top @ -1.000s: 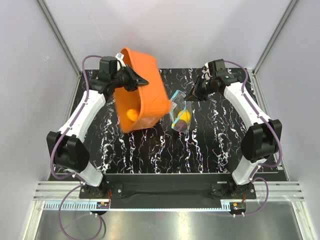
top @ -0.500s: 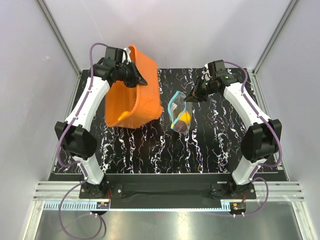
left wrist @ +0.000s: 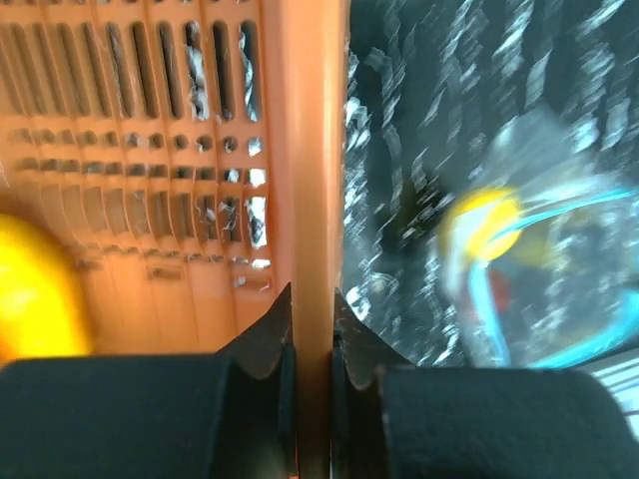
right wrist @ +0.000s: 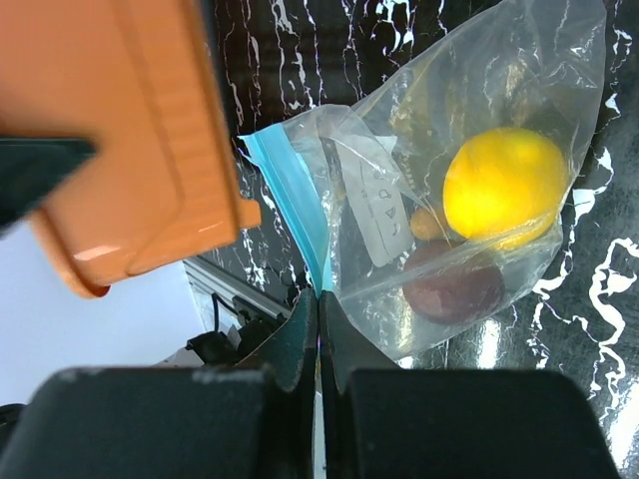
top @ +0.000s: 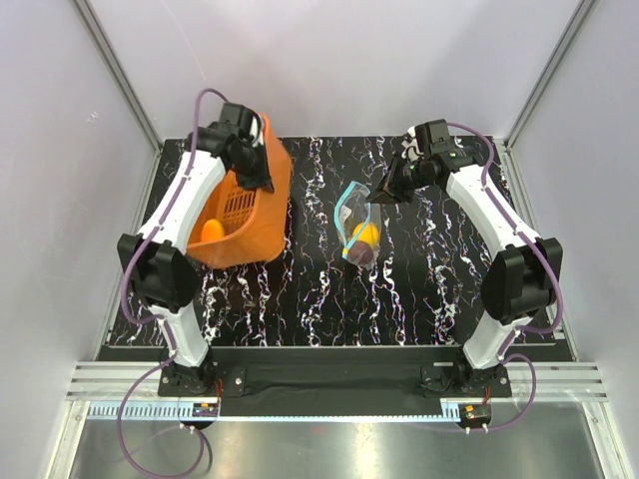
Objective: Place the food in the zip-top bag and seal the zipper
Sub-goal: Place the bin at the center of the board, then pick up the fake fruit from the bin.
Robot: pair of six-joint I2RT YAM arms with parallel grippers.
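Note:
The clear zip-top bag (top: 357,232) hangs tilted at mid-table with its mouth open. Its light-blue zipper (top: 345,208) runs along the upper edge. Inside lie a yellow fruit (right wrist: 504,185), a dark reddish-purple piece (right wrist: 454,284) and a small orange piece (right wrist: 429,222). My right gripper (top: 377,197) is shut on the zipper edge (right wrist: 300,215) and holds the bag up. My left gripper (top: 258,170) is shut on the rim of the orange basket (top: 245,215). One yellow-orange fruit (top: 212,230) lies inside the basket and also shows in the left wrist view (left wrist: 35,289).
The basket sits tilted at the left of the black marbled mat (top: 300,289). In the left wrist view the bag (left wrist: 539,239) shows blurred to the right of the basket rim (left wrist: 310,150). Grey walls and metal frame posts (top: 120,75) enclose the table.
My left arm has swung the basket left and down, away from the bag, to the mat's left side. The right gripper and the bag have stayed in place.

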